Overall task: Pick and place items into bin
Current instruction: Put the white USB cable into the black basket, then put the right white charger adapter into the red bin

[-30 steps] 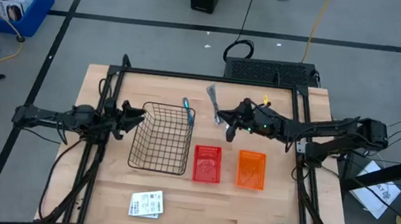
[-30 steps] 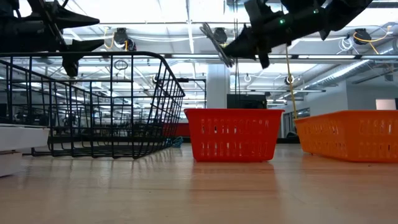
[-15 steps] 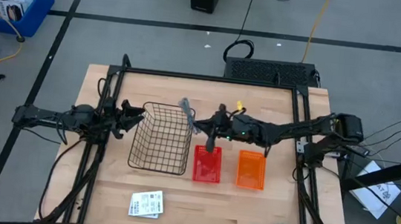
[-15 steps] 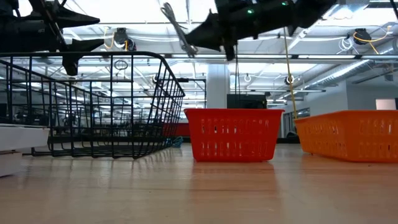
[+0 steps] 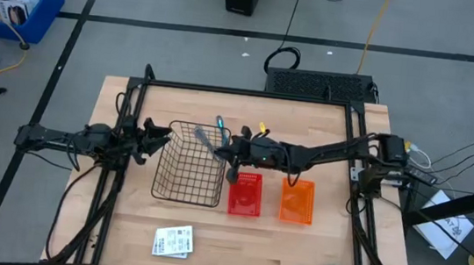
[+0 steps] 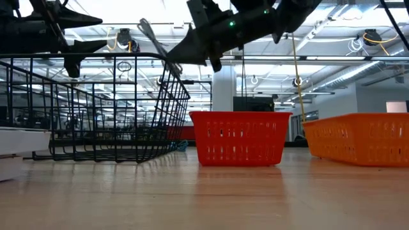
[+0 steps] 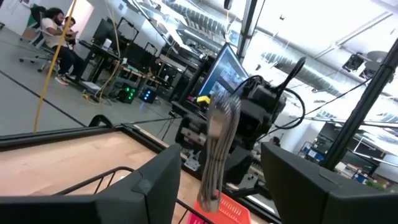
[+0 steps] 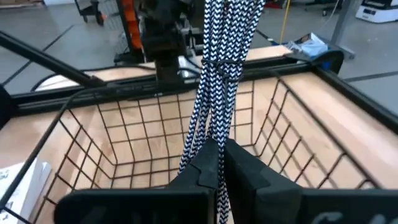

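A black wire basket [image 5: 167, 176] stands left of the table's middle. My right gripper [image 5: 220, 151] reaches in from the right and hangs over the basket's right rim. It is shut on a bundle of black-and-white braided cord [image 8: 219, 56], which looks grey from above [image 5: 205, 138]. A slim blue-handled tool [image 5: 218, 123] lies on the table behind the basket's far right corner. A white printed card packet [image 5: 173, 240] lies flat near the front edge. My left gripper [image 5: 166, 136] waits open just left of the basket. My right gripper pinches the cord bundle's near end [image 8: 210, 144] between its two fingers, which lie along the bundle. The fingers come nearly level from the table's right. The bundle sticks out past the fingertips [image 6: 153, 39], slanting up toward the left, lifted clear above the basket.
A red bin [image 5: 245, 193] and an orange bin [image 5: 297, 201] stand side by side right of the basket, under the right arm. A black frame [image 5: 250, 93] runs around the table's far and side edges. Bare wood lies in front of the bins.
My right gripper has travelled toward the table's left and slightly down, carrying the cord bundle from over the table's far middle to above the basket's right rim. It has stayed shut on the bundle, which has remained lifted clear.
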You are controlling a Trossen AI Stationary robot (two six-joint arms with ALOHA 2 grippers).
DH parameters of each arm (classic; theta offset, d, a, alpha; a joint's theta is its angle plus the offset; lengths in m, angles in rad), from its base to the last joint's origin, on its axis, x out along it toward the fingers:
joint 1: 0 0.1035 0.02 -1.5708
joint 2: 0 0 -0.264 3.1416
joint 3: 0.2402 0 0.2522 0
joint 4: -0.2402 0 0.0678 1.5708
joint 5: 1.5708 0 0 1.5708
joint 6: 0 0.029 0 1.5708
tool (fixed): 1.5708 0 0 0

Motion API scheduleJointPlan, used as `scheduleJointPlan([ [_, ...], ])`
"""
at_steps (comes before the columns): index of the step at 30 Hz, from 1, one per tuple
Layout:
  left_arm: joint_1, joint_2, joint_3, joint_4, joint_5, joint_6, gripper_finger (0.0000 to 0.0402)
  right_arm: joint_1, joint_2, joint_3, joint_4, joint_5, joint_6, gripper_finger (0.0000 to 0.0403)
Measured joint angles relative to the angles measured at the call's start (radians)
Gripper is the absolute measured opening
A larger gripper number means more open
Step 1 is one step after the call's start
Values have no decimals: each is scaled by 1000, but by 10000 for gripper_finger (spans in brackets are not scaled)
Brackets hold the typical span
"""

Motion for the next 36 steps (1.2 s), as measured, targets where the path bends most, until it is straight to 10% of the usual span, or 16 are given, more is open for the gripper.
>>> scheduleJointPlan([
  [36, -3, 0, 0, 40, 86, 55, 228, -60, -63, 3, 71, -50, -117, 153],
])
